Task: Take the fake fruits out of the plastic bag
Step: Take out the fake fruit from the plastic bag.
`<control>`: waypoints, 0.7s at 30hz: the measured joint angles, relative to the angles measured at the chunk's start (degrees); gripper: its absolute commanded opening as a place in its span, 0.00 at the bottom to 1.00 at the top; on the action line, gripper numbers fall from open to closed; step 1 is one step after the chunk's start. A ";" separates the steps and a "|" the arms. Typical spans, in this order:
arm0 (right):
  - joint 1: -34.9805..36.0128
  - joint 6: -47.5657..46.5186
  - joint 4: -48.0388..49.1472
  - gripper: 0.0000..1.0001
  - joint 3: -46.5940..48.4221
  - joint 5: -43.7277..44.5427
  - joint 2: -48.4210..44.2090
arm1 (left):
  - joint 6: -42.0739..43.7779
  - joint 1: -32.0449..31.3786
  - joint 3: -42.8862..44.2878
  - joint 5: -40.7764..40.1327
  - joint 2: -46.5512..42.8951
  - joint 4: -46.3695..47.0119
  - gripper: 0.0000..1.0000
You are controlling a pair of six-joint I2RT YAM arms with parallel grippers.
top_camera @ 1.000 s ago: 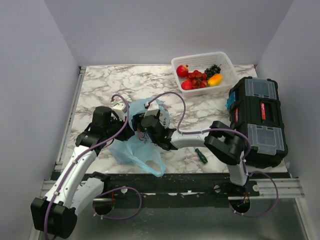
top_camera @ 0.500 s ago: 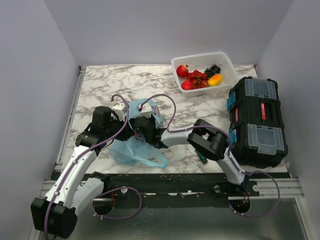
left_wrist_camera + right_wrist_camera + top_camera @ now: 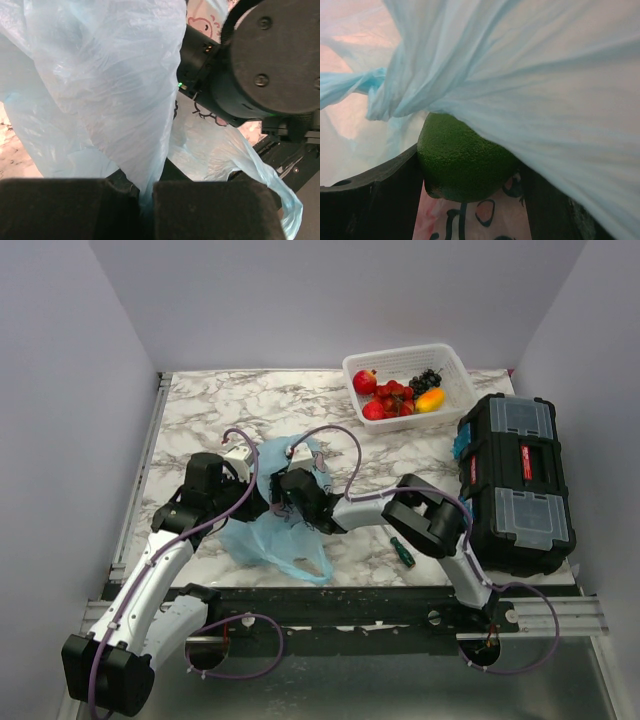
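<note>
The light-blue plastic bag [image 3: 272, 543] lies crumpled at the near middle of the table. My left gripper [image 3: 255, 503] is shut on a fold of the bag [image 3: 110, 90], the film pinched between its pads [image 3: 146, 210]. My right gripper [image 3: 290, 498] reaches into the bag's mouth. In the right wrist view a green fruit [image 3: 465, 160] sits between its two fingers [image 3: 470, 197], touching both, with the bag [image 3: 545, 75] draped over it. Several red fruits and an orange-yellow one [image 3: 392, 400] lie in the white basket [image 3: 455, 365] at the back.
A dark grape bunch [image 3: 427, 378] is also in the basket. A black toolbox [image 3: 515, 480] stands at the right edge. A green-handled screwdriver [image 3: 402, 552] lies near the front edge. My right wrist [image 3: 270, 55] is close to the left gripper.
My right arm pushed left, deeper into the bag, then drew slightly back to the right. My left arm has held still, gripping the bag.
</note>
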 measured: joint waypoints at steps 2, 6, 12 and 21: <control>0.00 -0.42 0.44 0.29 -1.51 -0.44 -1.55 | 0.00 0.00 0.00 0.02 0.11 0.00 0.00; 0.00 -1.03 1.05 0.23 -4.48 -2.25 -5.90 | 0.00 0.00 0.00 0.00 0.35 0.00 0.00; -0.02 -1.09 0.76 0.17 -7.67 -8.07 -12.15 | 0.00 0.00 0.00 0.00 0.44 0.00 0.00; 0.00 -0.07 -3.63 0.15 -12.70 -25.88 -18.62 | -0.04 0.28 0.00 -0.57 0.39 -0.04 0.00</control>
